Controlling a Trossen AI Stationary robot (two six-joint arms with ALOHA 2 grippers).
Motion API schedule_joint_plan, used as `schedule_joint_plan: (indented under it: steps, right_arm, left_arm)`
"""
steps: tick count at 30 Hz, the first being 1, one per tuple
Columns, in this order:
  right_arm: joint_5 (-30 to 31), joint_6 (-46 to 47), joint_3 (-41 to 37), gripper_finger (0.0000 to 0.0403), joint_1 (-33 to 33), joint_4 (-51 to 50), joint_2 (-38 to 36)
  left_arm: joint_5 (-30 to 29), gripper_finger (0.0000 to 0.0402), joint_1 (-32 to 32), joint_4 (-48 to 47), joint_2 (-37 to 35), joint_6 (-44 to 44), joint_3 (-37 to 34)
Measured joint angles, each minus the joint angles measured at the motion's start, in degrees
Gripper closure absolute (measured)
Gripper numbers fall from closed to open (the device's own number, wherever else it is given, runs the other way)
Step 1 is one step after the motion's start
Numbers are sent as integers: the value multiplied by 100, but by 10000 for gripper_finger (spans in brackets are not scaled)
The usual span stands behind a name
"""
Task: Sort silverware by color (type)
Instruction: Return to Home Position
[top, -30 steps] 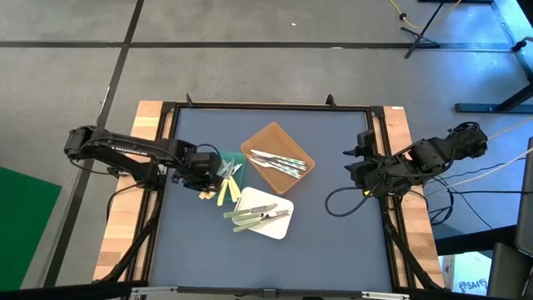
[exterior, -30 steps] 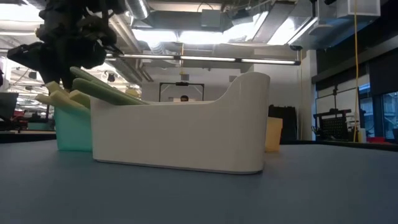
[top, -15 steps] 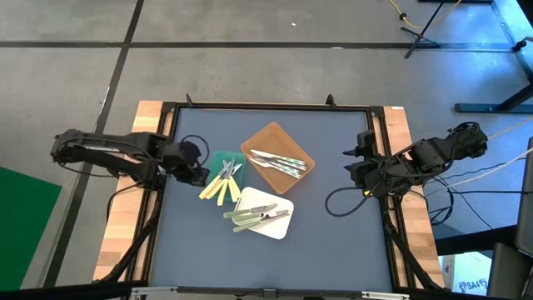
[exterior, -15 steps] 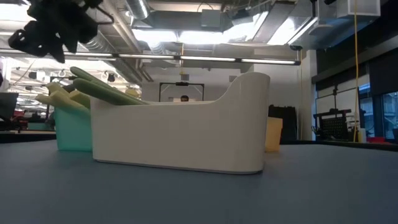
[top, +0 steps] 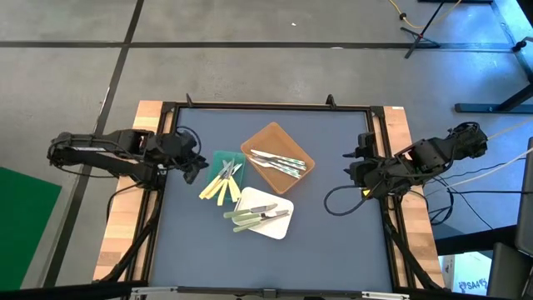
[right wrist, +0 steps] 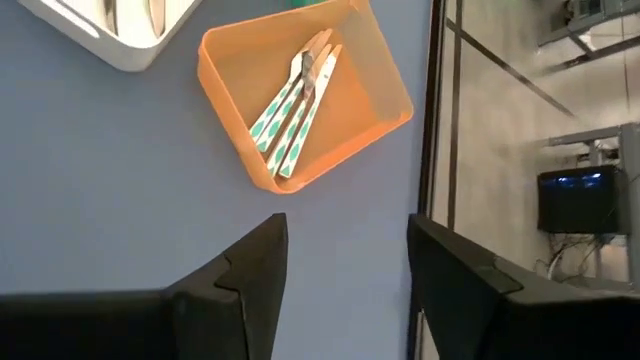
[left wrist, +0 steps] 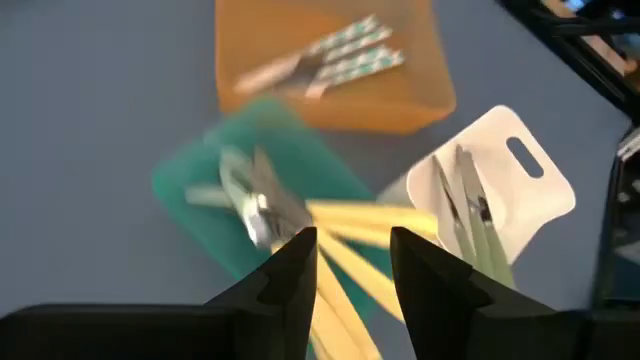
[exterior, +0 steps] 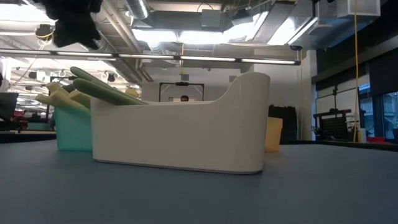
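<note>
Though slim, metal-tipped silverware (top: 217, 187) on green tray (top: 220, 157) beside left claw (top: 200, 165)

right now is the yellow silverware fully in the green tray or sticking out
Sticking out: the yellow silverware has its metal ends in the green tray, handles reaching past its rim.

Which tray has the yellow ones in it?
The green tray; yellow silverware sticks out of it. The brown tray holds patterned pieces, the white tray pale green ones.

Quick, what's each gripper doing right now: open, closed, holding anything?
Left gripper, near the table's left edge: jaws open, empty.
Right gripper, near its right edge: jaws open, empty.
</note>
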Motion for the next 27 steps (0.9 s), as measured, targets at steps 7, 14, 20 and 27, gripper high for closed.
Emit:
schedule_joint_plan:
  steps: [7,14,20,27]
  right_arm:
    - [-27,371,0,210,0,222,0]
    - [-138,695,0,210,0,915,0]
    - [-170,702,0,210,0,1028,0]
    - [-236,691,0,210,0,1014,0]
  left_arm:
    - [-143,279,0,855,-81,2080,-2]
    - [-143,279,0,1719,-197,3573,1]
    - [-130,279,2,1797,-710,3984,1]
    - [-124,279,2,1782,-1530,4237,1]
